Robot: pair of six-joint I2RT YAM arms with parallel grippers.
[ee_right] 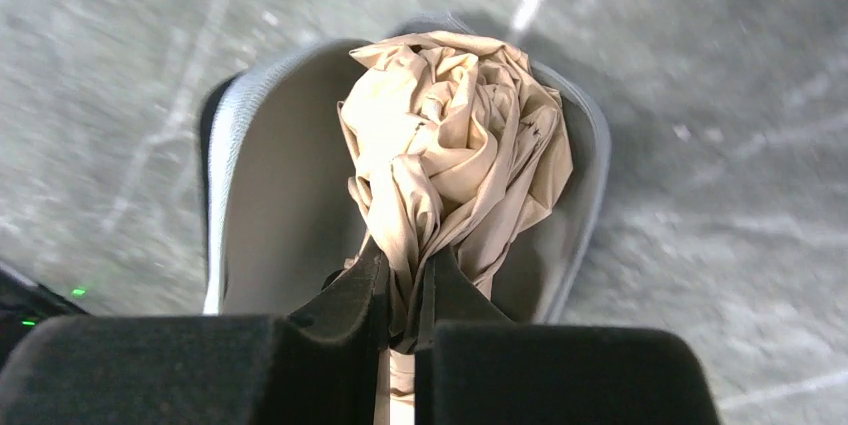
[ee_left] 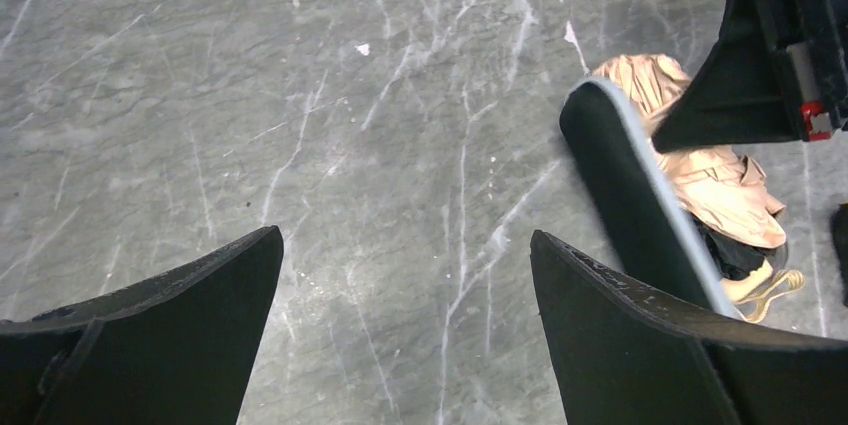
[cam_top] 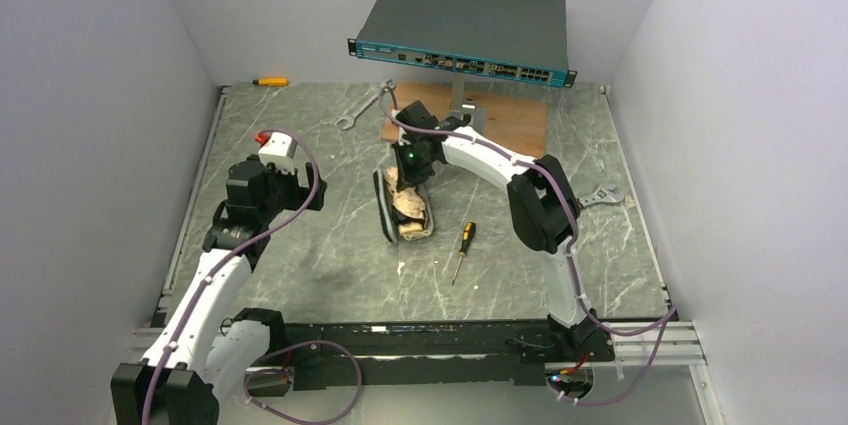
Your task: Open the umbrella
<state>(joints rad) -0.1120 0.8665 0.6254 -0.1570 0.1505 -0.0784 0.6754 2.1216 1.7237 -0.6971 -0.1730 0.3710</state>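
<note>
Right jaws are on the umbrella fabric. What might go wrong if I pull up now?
The right gripper pinches only loose fabric of the umbrella, so cloth may slip or tear instead of lifting it out. The case is unheld; the left gripper hangs open beside it, so the case may drag along.

Found no readable text, label, brand, number or sign in any of the three views. Made out only a row of ports along the front panel of the network switch [cam_top: 462,57], with any lettering there too small to tell.
</note>
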